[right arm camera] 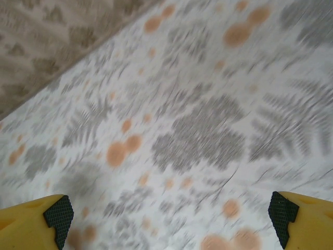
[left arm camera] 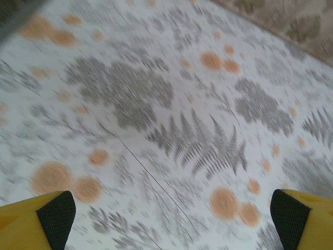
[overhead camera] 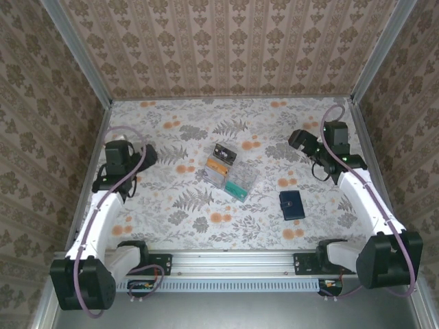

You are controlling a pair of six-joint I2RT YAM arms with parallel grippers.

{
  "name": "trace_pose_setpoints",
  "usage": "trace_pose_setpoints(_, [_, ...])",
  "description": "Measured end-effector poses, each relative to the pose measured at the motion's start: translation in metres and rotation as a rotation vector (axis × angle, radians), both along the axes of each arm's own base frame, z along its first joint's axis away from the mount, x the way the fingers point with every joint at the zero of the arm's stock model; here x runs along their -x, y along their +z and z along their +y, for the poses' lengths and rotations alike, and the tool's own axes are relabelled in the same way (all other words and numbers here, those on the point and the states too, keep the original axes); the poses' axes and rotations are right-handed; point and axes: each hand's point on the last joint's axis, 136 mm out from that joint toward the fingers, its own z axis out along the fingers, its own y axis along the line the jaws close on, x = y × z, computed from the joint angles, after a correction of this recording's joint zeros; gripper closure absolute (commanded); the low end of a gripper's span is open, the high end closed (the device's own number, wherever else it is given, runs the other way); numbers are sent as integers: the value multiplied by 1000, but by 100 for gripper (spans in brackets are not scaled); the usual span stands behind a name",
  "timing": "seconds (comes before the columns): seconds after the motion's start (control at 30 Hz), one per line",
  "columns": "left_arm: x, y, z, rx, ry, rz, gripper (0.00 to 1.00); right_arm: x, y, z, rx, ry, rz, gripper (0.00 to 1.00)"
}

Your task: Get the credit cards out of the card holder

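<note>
The credit cards (overhead camera: 230, 171) sit in the clear pockets of an open card holder around the middle of the table (overhead camera: 171, 223), flat on its fern-and-flower cover. At the near right end of the holder is a teal card (overhead camera: 237, 187). A card with an orange band (overhead camera: 220, 164) sits farther back, and paler ones lie between and beside them. How many cards there are cannot be told from above.

A wallet lies by itself to the right of the card holder and a little nearer the arms. It is small, dark blue, folded shut and flat on the table, clearly apart from the cards, and nothing touches it.

The left arm (overhead camera: 103, 209) reaches up the left side of the table. Its jaws point toward the middle but stand well apart from the card holder. They are spread wide and hold nothing. In the left wrist view the two yellow fingers with black pads (left arm camera: 56, 216) sit at the bottom corners, with bare, blurred tabletop between them.

The right arm (overhead camera: 362, 190) reaches up the right side, with its jaws beyond the wallet and to the right of the card holder, touching neither. These jaws are also spread wide and hold nothing. The right wrist view shows black pads (right arm camera: 58, 217) far apart over blurred tabletop.
</note>
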Motion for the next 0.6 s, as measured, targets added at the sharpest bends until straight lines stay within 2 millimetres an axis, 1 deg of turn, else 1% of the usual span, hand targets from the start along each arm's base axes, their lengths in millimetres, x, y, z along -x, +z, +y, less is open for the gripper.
trace_pose_setpoints(0.03, [3,-8,-11,22,-29,24,0,3,-9,12,-47,26,29,0])
trace_pose_setpoints(0.17, [14,-34,-53,100,-140,121,7,14,-35,62,-175,137,134,0])
trace_pose_setpoints(0.23, [20,-44,-74,129,-192,164,16,17,-45,89,-212,198,171,2])
trace_pose_setpoints(0.33, [32,-59,-103,158,-262,230,26,22,-59,120,-250,267,223,6])
trace_pose_setpoints(0.4, [39,-69,-118,169,-294,275,32,23,-68,133,-271,290,257,7])
trace_pose_setpoints(0.43, [43,-76,-125,175,-305,299,36,23,-74,137,-278,290,276,8])
trace_pose_setpoints(0.5, [49,-88,-135,188,-319,336,43,25,-81,139,-282,285,301,8])
trace_pose_setpoints(0.6, [57,-104,-151,200,-344,390,52,25,-81,139,-285,274,304,8])
